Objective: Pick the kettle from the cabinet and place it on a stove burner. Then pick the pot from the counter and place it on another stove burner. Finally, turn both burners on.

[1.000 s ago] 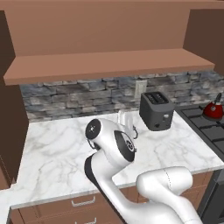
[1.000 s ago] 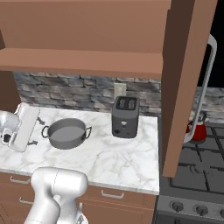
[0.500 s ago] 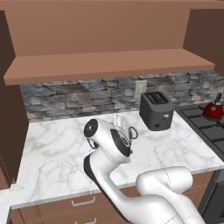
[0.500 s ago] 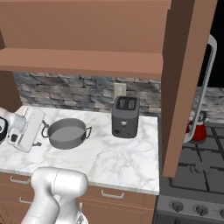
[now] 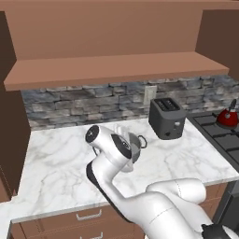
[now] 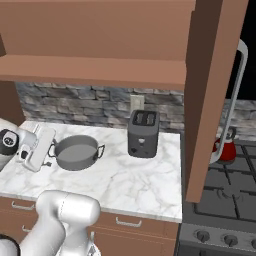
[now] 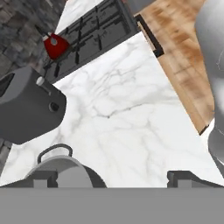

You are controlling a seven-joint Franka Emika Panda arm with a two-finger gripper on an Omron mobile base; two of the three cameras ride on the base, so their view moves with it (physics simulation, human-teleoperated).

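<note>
Grey metal pot [image 6: 76, 152] sitting on the counter [image 6: 135, 182], just beside the gripper [image 7: 111, 177], whose jaws are standing wide apart with nothing between them. Hovering at the pot's near rim (likely lining up for a grab, judging by the fingertips [image 7: 43, 177] straddling the edge). Standing further back, near the stone wall, a dark toaster [image 6: 143, 133], apart from the pot. Resting farthest off, the red kettle [image 6: 226, 150] already on a back burner of the stove [image 6: 220, 197], leaving other burners free for the pot.
</note>
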